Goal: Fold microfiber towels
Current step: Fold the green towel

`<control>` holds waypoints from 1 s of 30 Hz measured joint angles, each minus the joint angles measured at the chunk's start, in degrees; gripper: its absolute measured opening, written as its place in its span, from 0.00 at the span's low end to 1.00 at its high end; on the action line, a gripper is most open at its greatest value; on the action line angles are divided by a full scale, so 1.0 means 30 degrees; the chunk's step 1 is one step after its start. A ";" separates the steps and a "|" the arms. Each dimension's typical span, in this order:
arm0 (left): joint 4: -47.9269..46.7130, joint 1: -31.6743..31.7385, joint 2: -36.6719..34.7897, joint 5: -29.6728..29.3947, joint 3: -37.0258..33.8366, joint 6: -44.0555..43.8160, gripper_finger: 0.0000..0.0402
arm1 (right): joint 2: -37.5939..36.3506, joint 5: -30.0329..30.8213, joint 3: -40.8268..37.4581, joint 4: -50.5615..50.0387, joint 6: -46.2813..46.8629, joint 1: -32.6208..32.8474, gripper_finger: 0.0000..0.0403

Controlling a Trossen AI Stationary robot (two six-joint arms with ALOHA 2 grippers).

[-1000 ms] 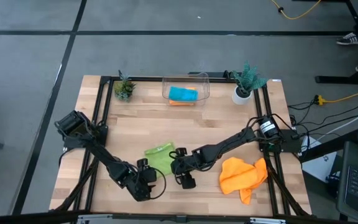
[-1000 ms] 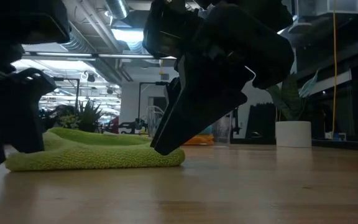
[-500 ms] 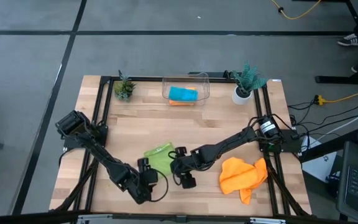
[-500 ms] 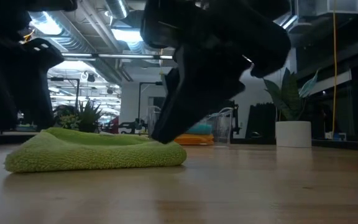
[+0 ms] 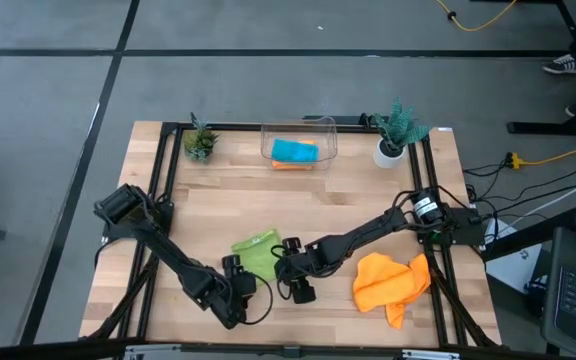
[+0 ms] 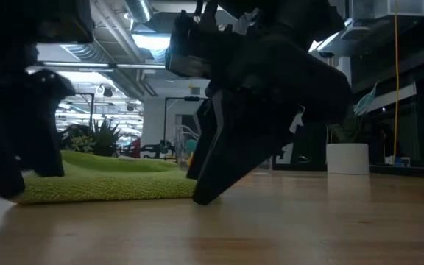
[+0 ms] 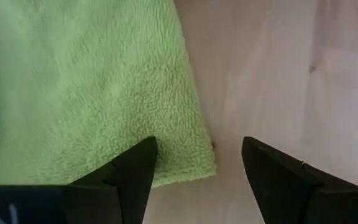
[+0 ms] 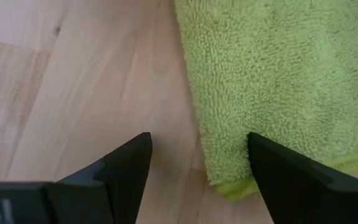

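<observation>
The lime green towel (image 5: 256, 251) lies flat and fuzzy. Both the left gripper (image 7: 197, 163) and right gripper (image 8: 199, 163) gape wide, empty, each straddling one of its corners. Only overhead shows all of the crumpled orange towel (image 5: 390, 281).

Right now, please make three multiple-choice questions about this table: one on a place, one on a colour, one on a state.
1. Where is the blue towel?
A. Inside the clear bin
B. Beside the white pot
C. Under the right arm

2. What colour is the towel between both grippers?
A. Orange
B. Lime green
C. Blue

3. How do the left gripper and right gripper stand?
A. Both shut
B. One clamped on cloth
C. Both open

Answers: 1 A, it lies within the bin's walls. 2 B, both wrist views show green pile. 3 C, fingers stand apart, each astride a towel corner.
</observation>
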 joint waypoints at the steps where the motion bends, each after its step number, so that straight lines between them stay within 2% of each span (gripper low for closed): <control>1: 0.0014 0.0007 0.0209 0.0074 0.0000 -0.0219 0.58 | 0.0007 0.0012 0.0002 -0.0020 0.0091 0.0000 0.66; 11: -0.0105 -0.0029 0.1274 -0.0006 0.0102 -0.1622 0.58 | 0.0040 -0.0156 0.0007 -0.0086 0.0104 0.0000 0.66; 15: -0.0504 -0.0029 0.1306 0.0077 0.0124 -0.1684 0.53 | 0.0051 -0.0063 0.0008 -0.0167 0.0154 -0.0015 0.61; 30: -0.1168 -0.0070 0.1310 0.0353 0.0080 -0.2963 0.12 | 0.0080 0.0684 0.0015 -0.0673 0.0783 -0.0015 0.13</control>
